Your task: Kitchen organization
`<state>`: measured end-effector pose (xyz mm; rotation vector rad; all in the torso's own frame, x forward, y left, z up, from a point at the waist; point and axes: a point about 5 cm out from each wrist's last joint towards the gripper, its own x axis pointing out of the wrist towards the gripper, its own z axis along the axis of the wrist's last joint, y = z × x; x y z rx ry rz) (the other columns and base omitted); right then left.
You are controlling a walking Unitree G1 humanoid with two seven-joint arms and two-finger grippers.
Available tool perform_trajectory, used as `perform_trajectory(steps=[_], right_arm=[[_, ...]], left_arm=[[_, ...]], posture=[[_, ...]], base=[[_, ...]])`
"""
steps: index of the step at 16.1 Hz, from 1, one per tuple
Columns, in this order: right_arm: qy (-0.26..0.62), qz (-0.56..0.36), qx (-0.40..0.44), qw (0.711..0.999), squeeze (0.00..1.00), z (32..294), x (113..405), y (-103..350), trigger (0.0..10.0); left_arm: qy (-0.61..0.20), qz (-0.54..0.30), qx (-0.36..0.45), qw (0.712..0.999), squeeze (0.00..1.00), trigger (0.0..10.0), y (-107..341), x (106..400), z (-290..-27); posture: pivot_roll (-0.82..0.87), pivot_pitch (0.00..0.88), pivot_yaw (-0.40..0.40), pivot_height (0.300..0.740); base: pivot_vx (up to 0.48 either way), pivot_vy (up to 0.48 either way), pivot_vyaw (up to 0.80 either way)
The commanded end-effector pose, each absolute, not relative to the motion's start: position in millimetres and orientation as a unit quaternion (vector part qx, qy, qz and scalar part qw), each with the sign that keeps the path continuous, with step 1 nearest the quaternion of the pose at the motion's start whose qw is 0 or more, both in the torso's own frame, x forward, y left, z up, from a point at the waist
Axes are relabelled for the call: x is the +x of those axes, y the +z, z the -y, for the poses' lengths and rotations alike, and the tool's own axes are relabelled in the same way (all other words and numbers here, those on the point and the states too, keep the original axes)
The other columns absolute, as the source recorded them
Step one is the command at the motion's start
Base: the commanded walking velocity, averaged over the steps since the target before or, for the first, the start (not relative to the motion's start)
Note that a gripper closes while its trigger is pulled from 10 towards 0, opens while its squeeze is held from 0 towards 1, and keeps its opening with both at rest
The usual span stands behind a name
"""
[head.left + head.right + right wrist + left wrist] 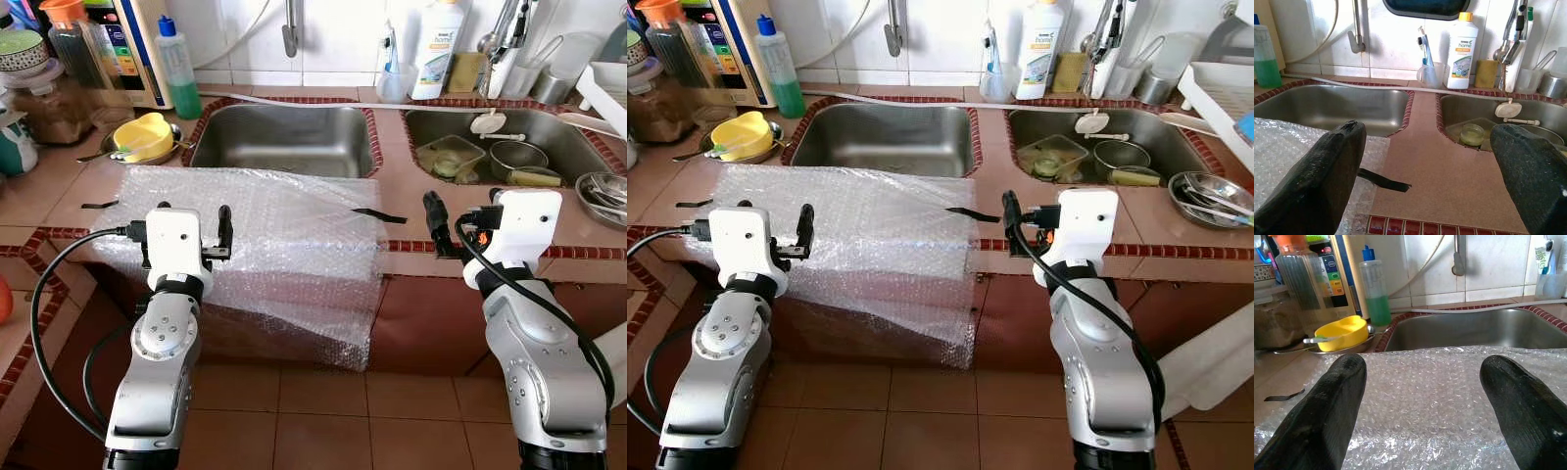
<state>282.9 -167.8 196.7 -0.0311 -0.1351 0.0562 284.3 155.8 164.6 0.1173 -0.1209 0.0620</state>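
Far left on the counter: jars, a green soap bottle (178, 61) and a yellow bowl (144, 135) on a metal plate, all parked against the wall, clear of the work zone. Next over, a bubble wrap sheet (265, 235) lies flat on the counter in front of the left sink (284, 137), draped over the edge and pinned at both sides with black tape (380, 215), probably as padding for whatever gets set down. Left gripper (186, 230) hovers low over the sheet's near edge, fingers spread wide, holding nothing. Right gripper (460, 223) hovers over bare counter between the sinks, just past the sheet's taped corner, likewise wide open and empty. Right sink (490, 147) holds dirty containers, a strainer and a plug; a metal dish with utensils (600, 196) sits beside it. Detergent bottle (436, 49) stands behind. Guess: nothing picked yet, both arms staged at ready.
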Motion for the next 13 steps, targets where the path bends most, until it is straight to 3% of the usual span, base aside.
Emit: perform_trajectory(steps=[1,7,13], right_arm=[[0.031,0.069,-0.017,0.997,0.00,167.9,280.4,199.4,10.0],[0.029,0.069,-0.015,0.997,0.00,167.3,280.8,199.6,10.0],[0.029,0.070,-0.013,0.997,0.00,166.4,281.2,200.2,10.0]], left_arm=[[0.030,0.058,0.059,0.996,0.00,10.0,165.7,285.0,-155.6],[0.032,0.051,0.054,0.997,0.00,10.0,164.7,285.3,-156.8],[0.032,0.046,0.053,0.997,0.00,10.0,163.6,285.5,-158.1]], posture=[[-0.02,0.067,0.017,0.740],[-0.02,0.073,0.020,0.740],[-0.02,0.075,0.023,0.740]], base=[[0.000,0.000,0.00],[0.000,0.000,0.00],[0.000,0.281,0.00]])
